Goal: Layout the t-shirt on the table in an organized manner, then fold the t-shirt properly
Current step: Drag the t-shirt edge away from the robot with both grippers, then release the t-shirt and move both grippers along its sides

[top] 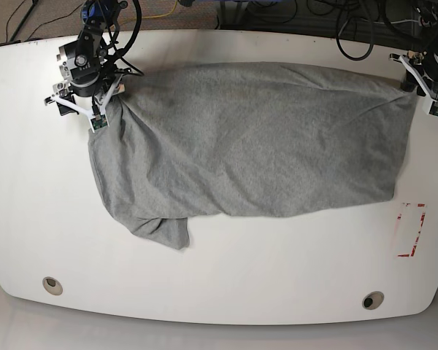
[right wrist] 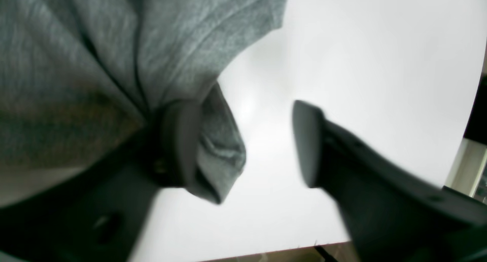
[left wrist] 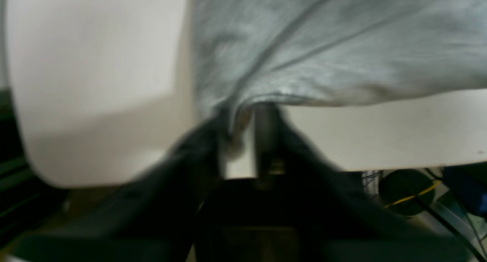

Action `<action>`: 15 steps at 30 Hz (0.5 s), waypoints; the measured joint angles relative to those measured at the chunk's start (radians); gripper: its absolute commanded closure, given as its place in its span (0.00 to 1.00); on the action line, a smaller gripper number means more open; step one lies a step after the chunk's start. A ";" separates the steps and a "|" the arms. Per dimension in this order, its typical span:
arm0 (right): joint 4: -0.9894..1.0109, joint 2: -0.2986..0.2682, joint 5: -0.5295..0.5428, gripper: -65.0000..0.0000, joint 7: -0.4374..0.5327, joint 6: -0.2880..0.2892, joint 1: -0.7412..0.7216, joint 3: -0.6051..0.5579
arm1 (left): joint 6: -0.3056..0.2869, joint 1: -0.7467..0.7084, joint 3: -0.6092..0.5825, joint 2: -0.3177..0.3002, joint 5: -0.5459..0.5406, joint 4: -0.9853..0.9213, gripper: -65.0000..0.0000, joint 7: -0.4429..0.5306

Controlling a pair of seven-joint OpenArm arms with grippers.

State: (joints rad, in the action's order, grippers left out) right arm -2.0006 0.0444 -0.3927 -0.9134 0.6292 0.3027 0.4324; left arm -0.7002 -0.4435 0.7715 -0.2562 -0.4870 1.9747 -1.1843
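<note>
The t-shirt (top: 255,138) lies spread across the table (top: 219,292). Right pincer (right wrist: 247,144) gapes, cloth draped on one finger; left pincer (left wrist: 243,140) blurred, grip impossible to tell. Snagged fabric could drag the layout askew.

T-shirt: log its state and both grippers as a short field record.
t-shirt: spread wide across the table, wrinkled, no lettering visible
fold: not yet done
flap: sticks out toward the table's near edge
right gripper: jaws wide apart, cloth draped over one finger
left gripper: blurred; jaws parted, hem between them
</note>
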 measured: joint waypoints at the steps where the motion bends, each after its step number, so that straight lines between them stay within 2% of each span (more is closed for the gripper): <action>1: 0.000 0.003 0.000 0.22 0.000 0.000 0.002 0.002 | 0.000 -0.003 0.002 -0.001 0.002 0.000 0.46 0.000; 3: 0.000 0.009 0.000 0.22 -0.005 0.000 0.005 0.005 | 0.001 -0.005 0.005 -0.002 0.009 0.000 0.41 -0.002; 9: 0.000 0.011 0.043 0.22 0.006 0.000 -0.003 0.005 | 0.002 0.004 0.005 -0.002 0.008 0.000 0.42 -0.001; 12: 0.000 0.012 0.101 0.22 0.021 0.003 -0.024 0.031 | 0.002 0.028 0.005 0.000 0.008 0.000 0.42 -0.003; 15: 0.005 0.011 0.113 0.22 0.024 -0.001 -0.071 0.068 | 0.002 0.061 0.005 -0.001 0.007 0.000 0.42 -0.003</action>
State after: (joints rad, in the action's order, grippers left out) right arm -1.9953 0.0559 -0.2794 -0.8894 0.6285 0.2314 0.5007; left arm -0.6979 -0.3828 0.7761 -0.2569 -0.4797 1.9743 -1.1870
